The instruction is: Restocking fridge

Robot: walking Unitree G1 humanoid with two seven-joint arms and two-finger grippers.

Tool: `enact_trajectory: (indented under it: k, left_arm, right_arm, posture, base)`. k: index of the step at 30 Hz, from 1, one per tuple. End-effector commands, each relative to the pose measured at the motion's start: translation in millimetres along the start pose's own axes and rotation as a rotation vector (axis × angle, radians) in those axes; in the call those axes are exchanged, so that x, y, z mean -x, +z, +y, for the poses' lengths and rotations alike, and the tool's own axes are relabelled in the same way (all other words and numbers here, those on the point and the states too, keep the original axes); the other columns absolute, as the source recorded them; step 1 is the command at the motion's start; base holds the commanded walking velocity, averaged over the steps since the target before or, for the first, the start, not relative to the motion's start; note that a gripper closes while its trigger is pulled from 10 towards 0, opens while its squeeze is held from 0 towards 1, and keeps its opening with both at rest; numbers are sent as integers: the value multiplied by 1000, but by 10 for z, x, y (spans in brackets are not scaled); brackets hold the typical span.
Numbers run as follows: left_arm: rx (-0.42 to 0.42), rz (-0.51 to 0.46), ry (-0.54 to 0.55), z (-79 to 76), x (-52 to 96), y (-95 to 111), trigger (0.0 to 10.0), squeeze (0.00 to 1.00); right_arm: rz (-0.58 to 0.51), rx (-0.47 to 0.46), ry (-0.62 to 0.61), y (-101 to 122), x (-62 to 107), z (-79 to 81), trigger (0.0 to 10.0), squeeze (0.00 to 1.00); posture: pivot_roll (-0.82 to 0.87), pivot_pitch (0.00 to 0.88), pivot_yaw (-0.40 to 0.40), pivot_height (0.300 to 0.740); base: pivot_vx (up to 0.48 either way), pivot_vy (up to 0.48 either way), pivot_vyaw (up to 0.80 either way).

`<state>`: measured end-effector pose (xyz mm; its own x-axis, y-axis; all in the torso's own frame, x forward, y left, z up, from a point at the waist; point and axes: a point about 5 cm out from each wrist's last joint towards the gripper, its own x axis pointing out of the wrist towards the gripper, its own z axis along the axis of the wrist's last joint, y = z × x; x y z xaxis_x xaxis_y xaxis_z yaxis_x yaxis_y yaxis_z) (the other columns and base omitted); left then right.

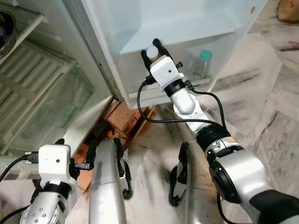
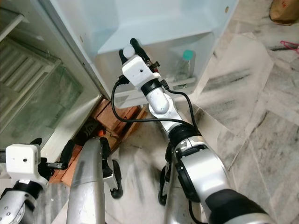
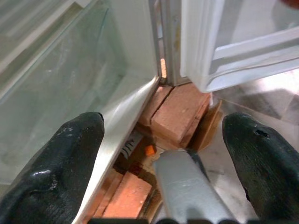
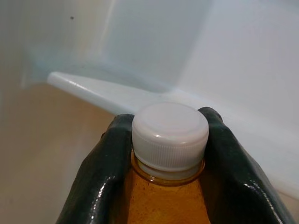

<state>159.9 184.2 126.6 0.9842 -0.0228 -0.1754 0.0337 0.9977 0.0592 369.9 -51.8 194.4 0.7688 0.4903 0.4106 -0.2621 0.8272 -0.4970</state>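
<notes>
My right gripper [image 1: 153, 49] is raised in front of the open fridge door and is shut on an amber bottle with a white cap [image 4: 170, 135]. The cap [image 1: 152, 50] shows between the two black fingers, level with the door's lower shelf [image 1: 159, 88]. A clear bottle with a teal cap [image 1: 202, 63] stands in that door shelf to the right. My left gripper [image 3: 163, 140] hangs low by the fridge's base, open and holding nothing, with its fingers [image 3: 60, 158] spread wide.
The fridge body with glass shelves and a crisper drawer [image 1: 42, 98] is at the left. Red bricks [image 1: 122, 114] prop the fridge's base. Marble floor [image 1: 261, 93] spreads to the right. A brown bag [image 1: 287, 10] lies at the far right.
</notes>
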Motion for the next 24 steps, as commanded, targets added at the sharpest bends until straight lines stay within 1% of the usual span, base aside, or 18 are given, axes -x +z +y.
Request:
enact_trajectory:
  k: [1, 5, 10, 14, 15, 17, 18, 19, 20, 21, 24]
  left_arm:
    - [3, 19, 2, 1, 32, -4, 10000, 0]
    - [11, 29, 7, -1, 45, -18, 10000, 0]
    - [11, 28, 8, -7, 11, -28, 10000, 0]
    - [9, 16, 12, -3, -47, -19, 10000, 0]
    - [7, 7, 14, 0, -86, -13, 10000, 0]
    - [7, -1, 16, 2, -121, -9, 10000, 0]
    - [7, -1, 16, 2, -121, -9, 10000, 0]
    - [6, -10, 18, 1, -180, -10, 10000, 0]
    - [6, -14, 19, 0, -206, -10, 10000, 0]
    - [7, -23, 20, -3, -257, -14, 10000, 0]
    - [11, -37, 17, -9, -349, -17, 10000, 0]
  right_arm:
    - [444, -84, 17, -701, 576, 143, 10000, 0]
    - [472, -110, 21, -764, 685, 174, 10000, 0]
    - [473, -107, 24, -778, 710, 153, 10000, 0]
    - [459, -118, 17, -773, 716, 114, 10000, 0]
    - [427, -135, 14, -746, 704, 98, 10000, 0]
    - [395, -150, 19, -719, 701, 93, 10000, 0]
    - [395, -150, 19, -719, 701, 93, 10000, 0]
    - [357, -158, 26, -685, 693, 84, 10000, 0]
    - [338, -159, 30, -666, 689, 79, 10000, 0]
    - [286, -176, 33, -619, 699, 73, 10000, 0]
    - [218, -168, 38, -548, 711, 49, 10000, 0]
  posture:
    - [232, 468, 49, 573]
    - [224, 470, 38, 573]
    - [220, 458, 32, 573]
    - [215, 434, 28, 573]
    - [206, 413, 25, 573]
    - [198, 401, 23, 573]
    - [198, 401, 23, 573]
    - [180, 381, 21, 573]
    - [180, 381, 21, 573]
    - [165, 367, 19, 573]
    - [133, 337, 13, 573]
  base:
    - [0, 0, 0]
    - [0, 0, 0]
    - [0, 0, 0]
    - [0, 0, 0]
    - [0, 0, 0]
    - [0, 0, 0]
    - [0, 0, 0]
    - [0, 0, 0]
    - [0, 0, 0]
    - [0, 0, 0]
    - [0, 0, 0]
